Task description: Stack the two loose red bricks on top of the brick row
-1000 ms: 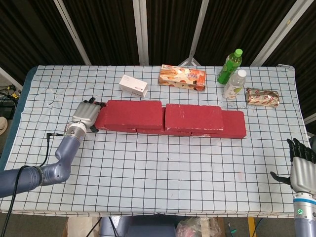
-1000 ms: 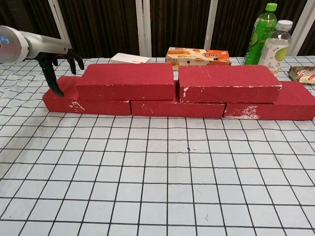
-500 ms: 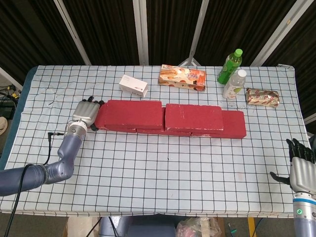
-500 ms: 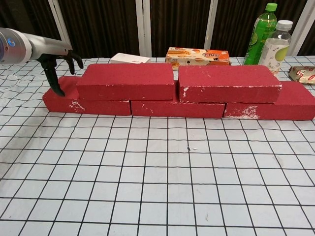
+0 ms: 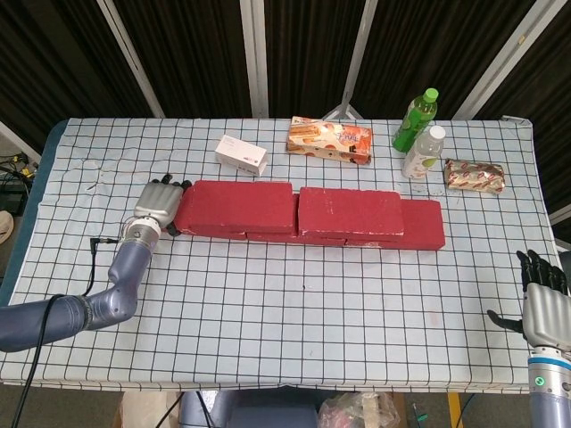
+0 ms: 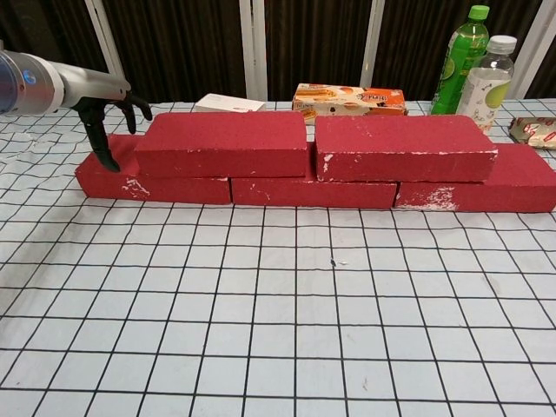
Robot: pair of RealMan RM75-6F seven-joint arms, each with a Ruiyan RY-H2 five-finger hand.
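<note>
The brick row (image 5: 424, 225) (image 6: 156, 184) lies across the middle of the checked table. Two red bricks rest on top of it, one on the left (image 5: 236, 205) (image 6: 221, 143) and one on the right (image 5: 350, 212) (image 6: 401, 146), end to end. My left hand (image 5: 159, 203) (image 6: 106, 113) is at the row's left end with its fingers apart. One finger points down onto the lowest brick's end, and the others hover by the left top brick. It holds nothing. My right hand (image 5: 542, 299) hangs open over the table's right edge, seen only in the head view.
Along the far side stand a white box (image 5: 241, 154), a snack box (image 5: 329, 141), a green bottle (image 5: 416, 120), a clear bottle (image 5: 423, 152) and a wrapped snack (image 5: 474, 175). A cable trails from my left wrist.
My left hand has crept slightly to the right, closer against the left end of the brick stack. The bricks and my right hand have stayed put.
</note>
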